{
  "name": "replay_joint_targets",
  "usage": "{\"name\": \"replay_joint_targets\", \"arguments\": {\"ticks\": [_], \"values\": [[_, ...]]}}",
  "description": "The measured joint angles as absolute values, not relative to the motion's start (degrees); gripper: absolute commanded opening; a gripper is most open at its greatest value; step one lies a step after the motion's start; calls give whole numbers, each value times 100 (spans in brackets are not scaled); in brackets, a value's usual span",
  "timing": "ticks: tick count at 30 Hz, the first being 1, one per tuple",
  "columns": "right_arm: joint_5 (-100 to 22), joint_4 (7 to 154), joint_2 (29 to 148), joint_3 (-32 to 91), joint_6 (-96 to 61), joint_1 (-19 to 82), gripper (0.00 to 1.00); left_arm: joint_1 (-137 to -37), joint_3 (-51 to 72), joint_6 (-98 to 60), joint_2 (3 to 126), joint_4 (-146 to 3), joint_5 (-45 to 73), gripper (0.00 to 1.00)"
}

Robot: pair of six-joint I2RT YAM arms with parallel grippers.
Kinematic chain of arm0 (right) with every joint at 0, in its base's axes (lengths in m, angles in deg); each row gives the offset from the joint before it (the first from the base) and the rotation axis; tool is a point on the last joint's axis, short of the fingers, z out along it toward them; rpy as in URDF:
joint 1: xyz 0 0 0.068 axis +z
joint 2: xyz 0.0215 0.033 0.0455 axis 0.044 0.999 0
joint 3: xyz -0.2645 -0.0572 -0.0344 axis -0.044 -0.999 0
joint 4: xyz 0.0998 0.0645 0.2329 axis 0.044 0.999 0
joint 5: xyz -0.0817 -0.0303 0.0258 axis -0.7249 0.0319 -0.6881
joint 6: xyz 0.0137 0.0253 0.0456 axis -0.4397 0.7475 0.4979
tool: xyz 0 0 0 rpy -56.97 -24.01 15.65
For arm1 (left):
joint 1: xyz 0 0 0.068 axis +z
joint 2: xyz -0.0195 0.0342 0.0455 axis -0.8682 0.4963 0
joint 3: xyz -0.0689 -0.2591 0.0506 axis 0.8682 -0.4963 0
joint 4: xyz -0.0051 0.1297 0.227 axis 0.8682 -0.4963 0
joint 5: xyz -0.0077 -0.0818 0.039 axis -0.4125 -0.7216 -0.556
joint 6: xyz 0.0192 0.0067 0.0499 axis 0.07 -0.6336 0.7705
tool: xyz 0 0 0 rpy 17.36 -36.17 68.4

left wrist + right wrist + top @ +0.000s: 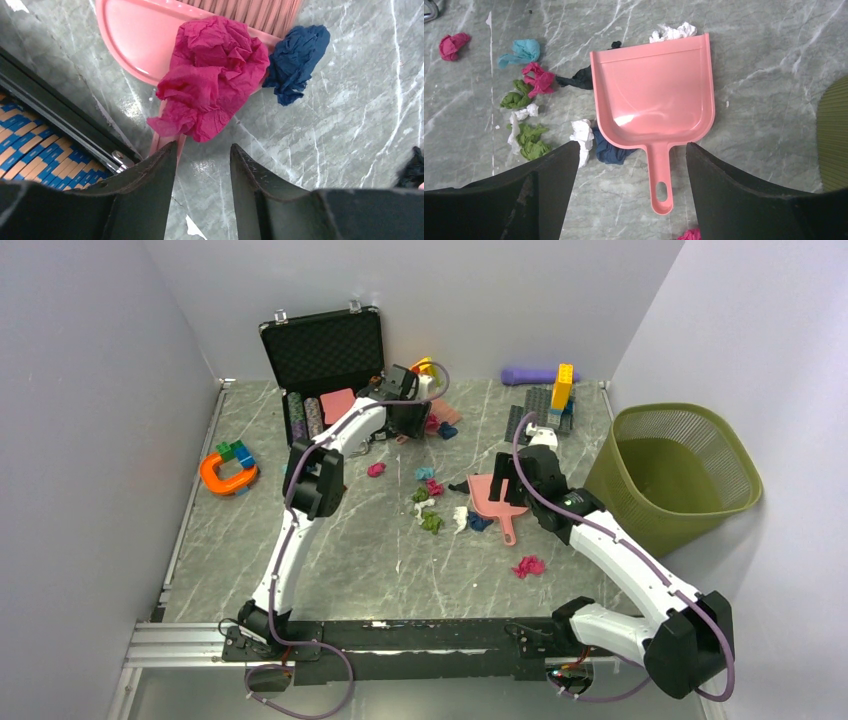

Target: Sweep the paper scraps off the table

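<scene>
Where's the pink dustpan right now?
In the top view the pink dustpan lies flat on the table right of the middle, between the paper scraps on its left and the green basket on its right.

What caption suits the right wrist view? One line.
Open right hand above empty pink dustpan, paper scraps beside it.

No legible text, label, brand, number or sign appears in any view. The counter, dustpan, case, chips and basket carry no readable markings.
</scene>
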State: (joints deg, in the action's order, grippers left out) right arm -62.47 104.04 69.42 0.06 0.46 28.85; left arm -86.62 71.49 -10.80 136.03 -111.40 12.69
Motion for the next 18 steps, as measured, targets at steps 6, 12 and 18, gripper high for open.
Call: {"name": "replay_joint_targets", "arguments": {"ticks": [6,12,18], "values": [[-6139,10391,6846,6,112,2885,81,-8646,6784,-1180,13378,-11161,1300,48],[-6104,10387,6682,6,149,2885,81,-8762,6030,-1255,12981,-11085,1521,46],[-6091,10382,6650,6,162,2885,81,-9073,4965,-1456,12323,-11059,1650,43]]}}
